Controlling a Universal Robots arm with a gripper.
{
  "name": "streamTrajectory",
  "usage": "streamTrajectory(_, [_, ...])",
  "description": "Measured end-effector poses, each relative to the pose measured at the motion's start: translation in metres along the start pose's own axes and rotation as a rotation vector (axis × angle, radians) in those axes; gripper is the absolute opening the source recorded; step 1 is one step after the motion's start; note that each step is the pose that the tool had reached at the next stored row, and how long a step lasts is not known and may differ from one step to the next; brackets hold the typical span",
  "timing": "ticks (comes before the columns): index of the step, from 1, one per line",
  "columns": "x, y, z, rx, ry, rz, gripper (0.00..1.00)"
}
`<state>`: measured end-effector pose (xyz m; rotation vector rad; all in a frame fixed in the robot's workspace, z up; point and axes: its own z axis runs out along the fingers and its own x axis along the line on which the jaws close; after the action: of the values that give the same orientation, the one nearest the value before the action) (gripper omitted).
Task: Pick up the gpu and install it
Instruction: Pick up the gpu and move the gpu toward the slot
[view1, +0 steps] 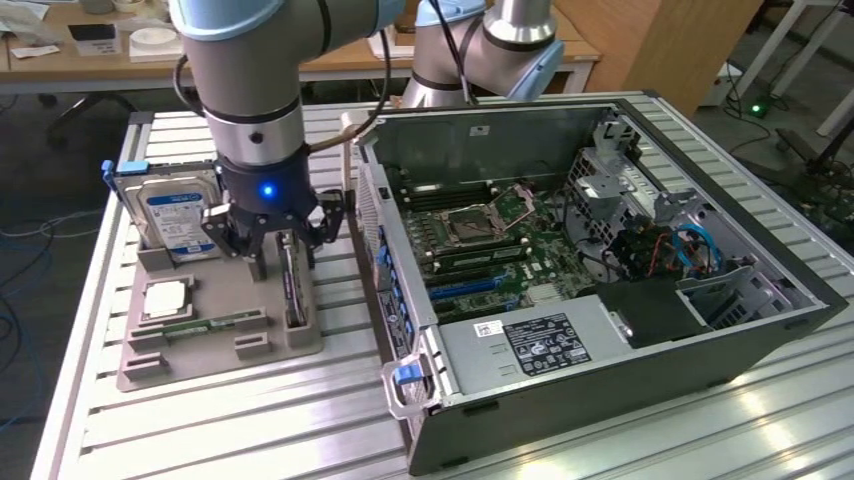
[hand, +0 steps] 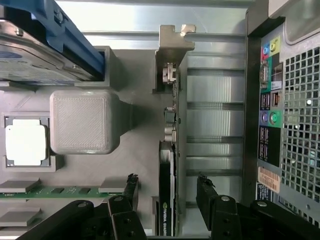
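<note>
A robot arm's gripper (view1: 274, 248) hangs low over a grey tray (view1: 220, 358) beside an open PC case (view1: 747, 330). The gpu (hand: 166, 210) stands on edge in a tray slot, with its metal bracket (hand: 172, 42) at the far end. The jaws are open, one on either side of the card with a gap on each side, and they hold nothing. A good grasp probably needs the card centred and the jaws closing evenly on its flat faces, so it does not tip against the slot.
</note>
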<state>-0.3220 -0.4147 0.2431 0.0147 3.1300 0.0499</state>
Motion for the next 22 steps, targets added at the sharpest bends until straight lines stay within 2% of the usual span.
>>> streamTrajectory(6, [0.0, -0.0002, 0.0109, 0.0, 0.002, 0.001, 0.59])
streamTrajectory(12, [0.0, 0.0006, 0.0235, 0.0004, 0.0088, 0.002, 0.59])
streamTrajectory(16, [0.0, 0.0006, 0.0236, 0.0013, 0.0086, 0.002, 0.57])
streamTrajectory(17, [0.0, 0.0006, 0.0236, 0.0013, 0.0086, 0.002, 0.51])
streamTrajectory(19, [-0.001, 0.0007, 0.0238, 0.0013, 0.0086, 0.003, 0.51])
streamTrajectory(20, [-0.002, 0.0007, 0.0238, 0.0013, 0.0086, 0.003, 0.44])
streamTrajectory(22, [-0.002, 0.0007, 0.0238, 0.0013, 0.0087, 0.003, 0.44])
